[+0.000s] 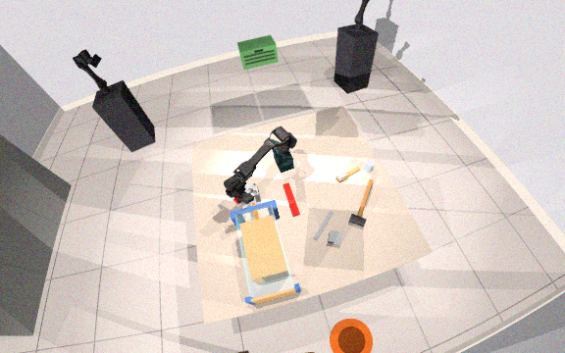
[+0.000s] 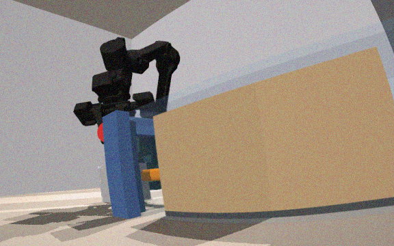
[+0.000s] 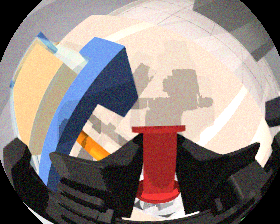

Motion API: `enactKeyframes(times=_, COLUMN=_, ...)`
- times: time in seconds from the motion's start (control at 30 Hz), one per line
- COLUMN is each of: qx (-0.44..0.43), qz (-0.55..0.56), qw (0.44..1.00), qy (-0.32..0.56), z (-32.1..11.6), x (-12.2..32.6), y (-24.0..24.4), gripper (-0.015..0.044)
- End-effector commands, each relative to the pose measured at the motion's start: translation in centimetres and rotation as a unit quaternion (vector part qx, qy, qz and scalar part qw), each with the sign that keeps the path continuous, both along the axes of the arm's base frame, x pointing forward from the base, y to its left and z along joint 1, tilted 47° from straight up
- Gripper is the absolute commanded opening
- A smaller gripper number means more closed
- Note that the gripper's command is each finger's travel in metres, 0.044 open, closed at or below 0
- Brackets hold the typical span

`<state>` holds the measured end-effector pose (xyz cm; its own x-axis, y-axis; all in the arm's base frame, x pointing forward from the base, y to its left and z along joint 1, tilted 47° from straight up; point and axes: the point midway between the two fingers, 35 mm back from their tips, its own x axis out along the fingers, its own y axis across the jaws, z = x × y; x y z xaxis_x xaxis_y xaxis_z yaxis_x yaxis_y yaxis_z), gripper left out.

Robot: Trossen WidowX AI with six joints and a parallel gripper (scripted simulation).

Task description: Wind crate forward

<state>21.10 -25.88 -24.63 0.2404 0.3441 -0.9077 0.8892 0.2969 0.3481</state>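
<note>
My gripper is shut on the red grip of the winch handle, beside the winch and outside the mouth of the rack. Pale metal shows below the grip in the wrist view; whether the key sits in the winch hole is hidden. The tan crate sits flat inside the clear-panelled cubby. An orange strap runs from it toward the winch. A gap shows between the crate's front and the blue steel frame.
A red bar lies right of the winch in the top view. Farther right are a grey strip, a grey block, a mallet, an orange-handled tool and a pale cup. The frame stands close beside the gripper.
</note>
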Motion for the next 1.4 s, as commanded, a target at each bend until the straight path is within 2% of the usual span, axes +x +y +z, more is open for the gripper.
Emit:
enactKeyframes(times=0.0, qx=0.015, qz=0.002, qw=1.0, qy=-0.01, z=1.0, x=1.0, y=1.2, gripper=0.0)
enactKeyframes(times=1.37, qx=0.018, qz=0.002, qw=1.0, qy=-0.011, z=5.2, x=3.4, y=5.3, gripper=0.0)
